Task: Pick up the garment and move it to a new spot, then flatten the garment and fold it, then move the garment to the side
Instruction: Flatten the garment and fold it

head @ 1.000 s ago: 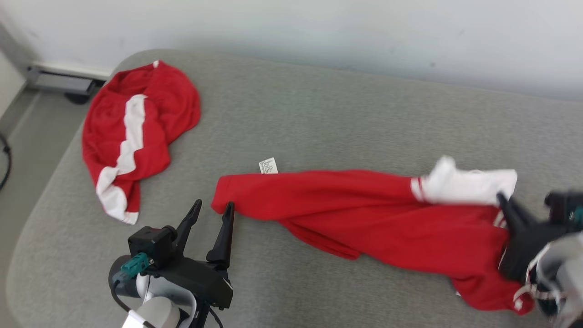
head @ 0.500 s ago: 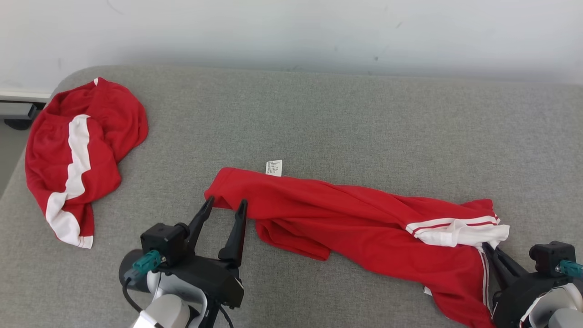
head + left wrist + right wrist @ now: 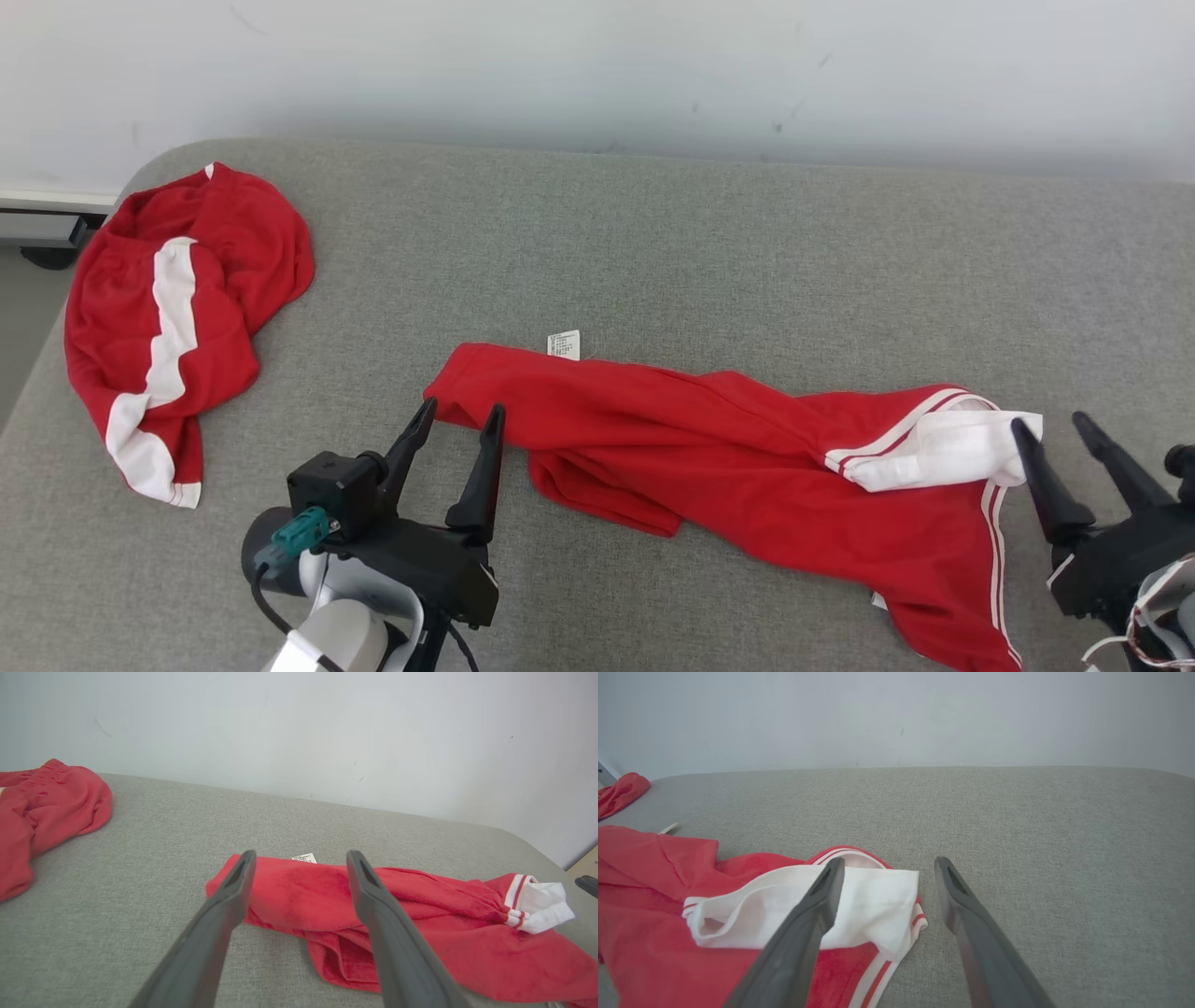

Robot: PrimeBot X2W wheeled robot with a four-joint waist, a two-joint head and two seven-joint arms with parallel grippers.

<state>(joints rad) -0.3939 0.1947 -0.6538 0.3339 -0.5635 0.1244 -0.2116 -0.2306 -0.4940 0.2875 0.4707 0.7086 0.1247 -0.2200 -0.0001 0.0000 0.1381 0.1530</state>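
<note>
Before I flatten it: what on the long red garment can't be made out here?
Care tag: print too small, head view.
Garment lower end: cut off by head view's bottom edge.
White cuff: partly covered by right end effector finger, right wrist view.

— What colour is the long garment (image 3: 709, 448)?
— Red, with a white end and thin white lines.
— And the other garment (image 3: 224, 252)?
— Red too, with one wide white stripe.
— What about the surface (image 3: 709, 252) under them?
— It is plain grey, a bit speckled.
</note>
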